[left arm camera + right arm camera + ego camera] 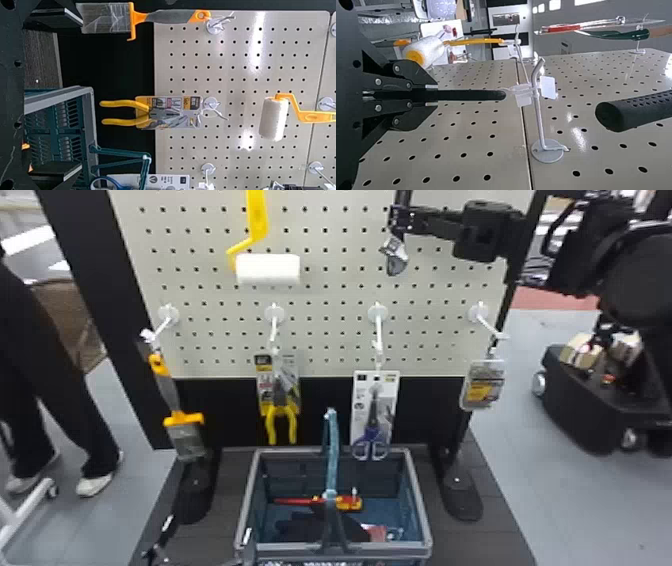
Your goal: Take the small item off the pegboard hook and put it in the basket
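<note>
Nearest me, at about eleven o'clock from the robot, the left gripper [77, 93] waits with its fingers spread and nothing between them, while at twelve the basket [285, 546] stands ready with a red-and-yellow tool [350, 503] already inside. Farther off, towards one o'clock up at the pegboard [345, 220], the right gripper [433, 95] is pinching the black-handled tool [472, 95], whose white loop [524, 89] is around the hook [539, 114]. So the grip looks done to me, leaving the unhooking, the carry down and the release.
</note>
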You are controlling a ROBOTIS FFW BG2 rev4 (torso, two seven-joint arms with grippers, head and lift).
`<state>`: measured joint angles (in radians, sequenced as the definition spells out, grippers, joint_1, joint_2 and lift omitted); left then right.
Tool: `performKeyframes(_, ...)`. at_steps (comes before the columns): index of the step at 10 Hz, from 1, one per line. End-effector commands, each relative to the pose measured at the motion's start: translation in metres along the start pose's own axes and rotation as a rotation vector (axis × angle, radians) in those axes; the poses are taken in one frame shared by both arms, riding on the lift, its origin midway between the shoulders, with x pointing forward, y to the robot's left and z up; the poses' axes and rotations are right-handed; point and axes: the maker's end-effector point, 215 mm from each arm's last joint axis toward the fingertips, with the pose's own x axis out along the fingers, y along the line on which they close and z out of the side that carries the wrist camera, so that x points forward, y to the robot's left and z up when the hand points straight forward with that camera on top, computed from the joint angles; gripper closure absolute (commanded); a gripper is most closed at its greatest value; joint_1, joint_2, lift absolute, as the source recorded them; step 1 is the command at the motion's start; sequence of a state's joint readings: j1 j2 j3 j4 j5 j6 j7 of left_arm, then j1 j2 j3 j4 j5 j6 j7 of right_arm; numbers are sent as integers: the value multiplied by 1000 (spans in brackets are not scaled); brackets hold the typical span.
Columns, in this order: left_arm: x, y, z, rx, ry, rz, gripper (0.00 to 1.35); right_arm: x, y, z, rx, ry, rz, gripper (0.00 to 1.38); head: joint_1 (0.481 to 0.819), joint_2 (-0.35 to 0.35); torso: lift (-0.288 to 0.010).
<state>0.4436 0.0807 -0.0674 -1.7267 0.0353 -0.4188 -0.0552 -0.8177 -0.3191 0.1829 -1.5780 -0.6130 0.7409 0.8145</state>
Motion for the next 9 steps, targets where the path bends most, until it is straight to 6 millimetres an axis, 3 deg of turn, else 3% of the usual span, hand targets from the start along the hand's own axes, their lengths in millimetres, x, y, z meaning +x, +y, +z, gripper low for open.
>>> performKeyframes(1, -1, 0, -1, 0, 2, 0, 50, 0, 1, 0, -1, 0, 2, 1173, 549, 0, -100)
performKeyframes(9, 0, 0, 0, 2, 1, -3, 50, 1, 10, 8, -23, -10, 16, 1173, 549, 0, -100)
